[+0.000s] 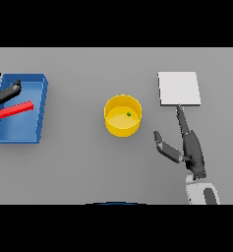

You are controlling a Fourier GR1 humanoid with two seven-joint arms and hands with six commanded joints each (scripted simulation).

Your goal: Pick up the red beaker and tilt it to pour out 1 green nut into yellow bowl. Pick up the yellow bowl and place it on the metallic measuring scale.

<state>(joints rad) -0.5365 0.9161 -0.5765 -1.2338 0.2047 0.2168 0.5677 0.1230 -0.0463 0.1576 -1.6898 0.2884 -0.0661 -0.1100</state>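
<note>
The right hand (189, 147) lies spread wide, fingers straight toward the scale (179, 88), thumb toward the bowl (123, 115). Bare worktop (78, 162) rings the bowl, which holds a nut (129, 114). At the left edge, the left hand (4, 92) spreads over the beaker (12, 110), lying slantwise in a tray (39, 108).

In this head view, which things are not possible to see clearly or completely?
- Left hand: cut off by the picture's left edge, so its grip on the long red beaker over the blue rectangular tray is unclear.
- Small green nut in the round yellow bowl: too small to show its shape.
- Flat metallic measuring scale: no display or markings can be made out.
</note>
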